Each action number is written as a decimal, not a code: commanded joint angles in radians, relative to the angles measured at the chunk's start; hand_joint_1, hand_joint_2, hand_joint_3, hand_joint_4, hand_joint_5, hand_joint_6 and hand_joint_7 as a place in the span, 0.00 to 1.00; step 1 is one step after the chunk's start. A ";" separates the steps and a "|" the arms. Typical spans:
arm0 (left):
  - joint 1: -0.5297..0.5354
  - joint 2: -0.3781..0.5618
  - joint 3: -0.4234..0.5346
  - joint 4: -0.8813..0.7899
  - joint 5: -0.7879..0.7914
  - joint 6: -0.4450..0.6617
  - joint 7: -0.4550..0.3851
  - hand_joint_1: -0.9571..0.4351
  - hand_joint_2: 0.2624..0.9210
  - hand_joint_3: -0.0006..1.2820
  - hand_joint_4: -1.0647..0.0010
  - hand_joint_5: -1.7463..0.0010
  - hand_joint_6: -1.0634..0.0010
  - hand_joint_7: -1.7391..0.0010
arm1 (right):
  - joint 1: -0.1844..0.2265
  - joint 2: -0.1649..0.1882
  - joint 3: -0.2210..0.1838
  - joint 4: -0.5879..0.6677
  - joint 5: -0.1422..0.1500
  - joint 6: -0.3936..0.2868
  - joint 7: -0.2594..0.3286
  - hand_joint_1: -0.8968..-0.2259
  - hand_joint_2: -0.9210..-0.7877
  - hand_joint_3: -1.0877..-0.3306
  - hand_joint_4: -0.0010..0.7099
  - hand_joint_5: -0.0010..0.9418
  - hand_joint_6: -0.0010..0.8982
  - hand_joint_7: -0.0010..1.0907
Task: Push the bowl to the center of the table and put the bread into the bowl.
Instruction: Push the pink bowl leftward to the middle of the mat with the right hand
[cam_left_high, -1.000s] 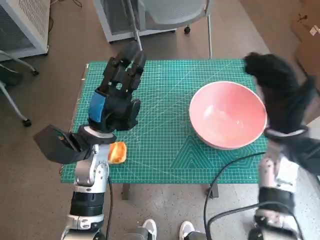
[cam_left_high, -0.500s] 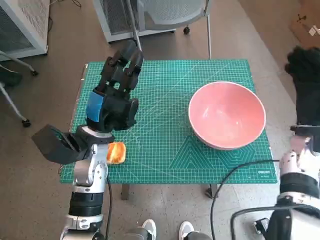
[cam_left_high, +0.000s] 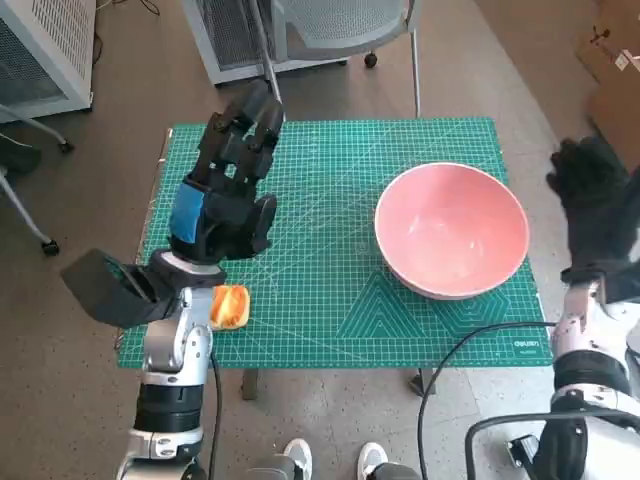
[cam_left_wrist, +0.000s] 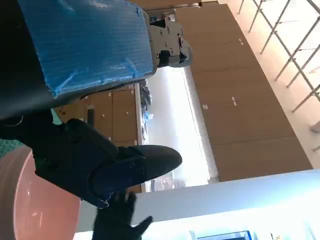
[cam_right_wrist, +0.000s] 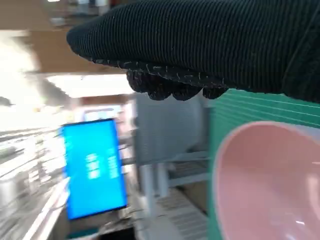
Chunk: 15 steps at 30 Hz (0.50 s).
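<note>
A large pink bowl (cam_left_high: 452, 230) sits on the right half of the green cutting mat (cam_left_high: 330, 300); it also shows in the left wrist view (cam_left_wrist: 30, 200) and the right wrist view (cam_right_wrist: 270, 185). The bread (cam_left_high: 231, 306), a small orange-brown piece, lies near the mat's front left, partly hidden behind my left forearm. My left hand (cam_left_high: 228, 185) is raised above the mat's left side, fingers spread, holding nothing. My right hand (cam_left_high: 596, 205), in its black glove, hangs in the air just right of the bowl, beyond the table's right edge, fingers apart and empty.
A grey chair base (cam_left_high: 330, 30) stands behind the table. A white cabinet (cam_left_high: 45, 50) is at the far left. Cardboard boxes (cam_left_high: 610, 60) sit at the far right. Black cables (cam_left_high: 450, 370) hang by the table's front right. Someone's shoes (cam_left_high: 335, 462) show at the bottom.
My right hand swung out from over the bowl's far right rim to the right, then came lower beside the bowl. The left hand and the bread stayed put.
</note>
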 joint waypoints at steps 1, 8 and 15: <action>0.004 0.013 0.000 -0.026 0.010 0.009 0.006 0.37 0.53 0.62 1.00 1.00 1.00 0.78 | 0.024 0.033 0.004 0.025 -0.025 0.063 -0.040 0.46 0.00 0.42 0.24 0.01 0.37 0.01; 0.019 0.023 0.003 -0.048 0.007 0.020 0.012 0.37 0.53 0.63 1.00 1.00 1.00 0.78 | 0.023 0.080 -0.003 0.029 -0.026 0.113 -0.055 0.53 0.00 0.39 0.26 0.01 0.40 0.02; 0.034 0.034 0.008 -0.068 0.005 0.037 0.018 0.37 0.53 0.63 1.00 1.00 1.00 0.78 | 0.011 0.129 0.001 0.026 -0.029 0.121 -0.053 0.49 0.00 0.39 0.26 0.00 0.38 0.01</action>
